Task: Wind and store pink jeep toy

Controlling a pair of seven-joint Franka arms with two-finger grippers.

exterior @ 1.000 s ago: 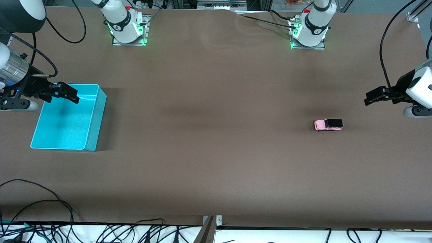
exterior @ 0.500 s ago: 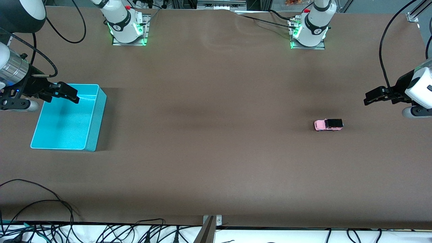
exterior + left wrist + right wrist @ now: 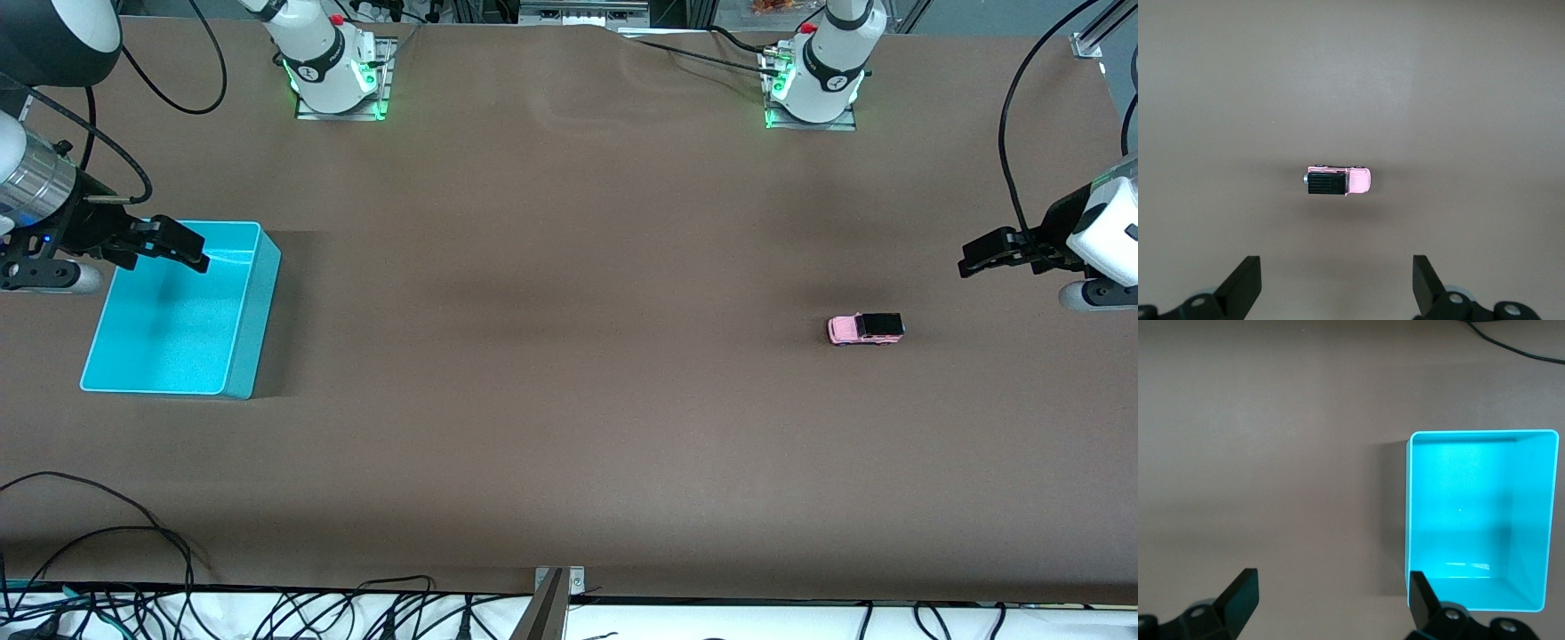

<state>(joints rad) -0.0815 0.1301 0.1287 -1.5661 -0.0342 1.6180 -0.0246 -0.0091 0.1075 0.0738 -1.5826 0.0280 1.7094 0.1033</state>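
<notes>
The pink jeep toy (image 3: 865,328), light pink with a black roof, stands on its wheels on the brown table toward the left arm's end. It shows in the left wrist view (image 3: 1337,181) too. My left gripper (image 3: 971,260) hangs open and empty in the air above the table, short of the jeep toward the table's end; its fingertips (image 3: 1245,283) frame bare table. My right gripper (image 3: 197,256) hangs open and empty over the rim of the turquoise bin (image 3: 252,311). The bin (image 3: 1458,440) is empty.
The arm bases (image 3: 333,76) stand along the table's edge farthest from the front camera. Loose cables (image 3: 107,533) lie along the edge nearest that camera. A metal bracket (image 3: 556,591) sits at the middle of that edge.
</notes>
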